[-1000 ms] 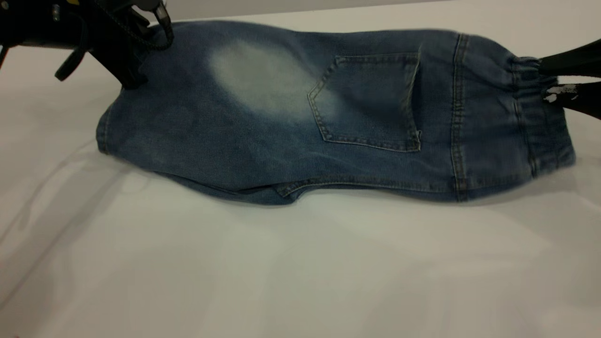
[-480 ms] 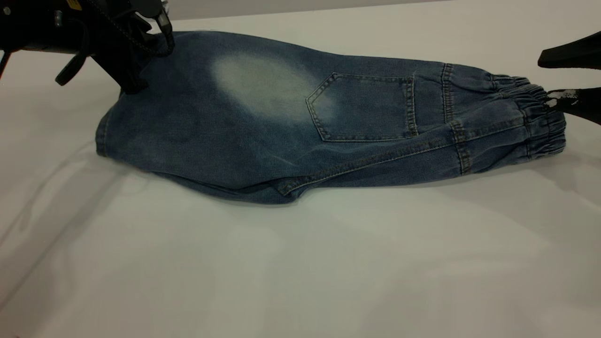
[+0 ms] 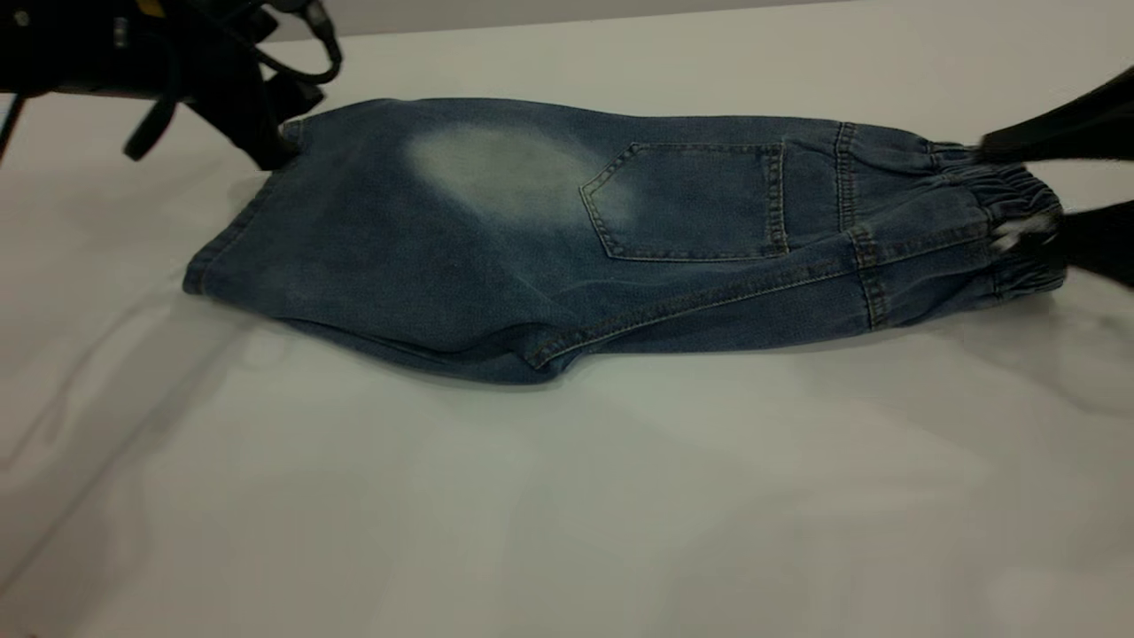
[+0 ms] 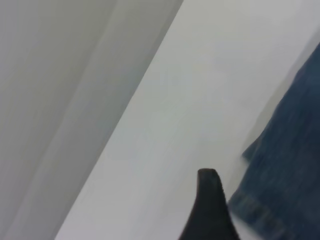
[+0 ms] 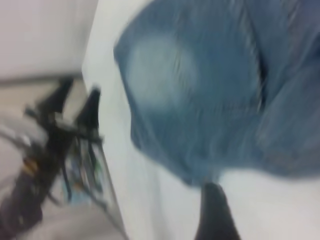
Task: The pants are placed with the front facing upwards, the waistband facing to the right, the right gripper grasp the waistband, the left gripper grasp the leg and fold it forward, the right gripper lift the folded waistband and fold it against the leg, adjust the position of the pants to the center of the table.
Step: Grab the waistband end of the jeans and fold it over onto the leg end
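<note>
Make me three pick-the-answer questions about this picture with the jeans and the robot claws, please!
1. Where is the waistband?
A. the pants' right end
B. their left end
C. hanging off the table

2. What colour is the faded patch?
A. red
B. pale whitish
C. black

3. How is the right gripper?
A. lying flat, shut
C. open, over the waistband
B. holding a cup

Answers: 1 A, the gathered band sits at the exterior view's right. 2 B, it is much lighter than the denim. 3 C, its jaws stand apart in front of the band.
</note>
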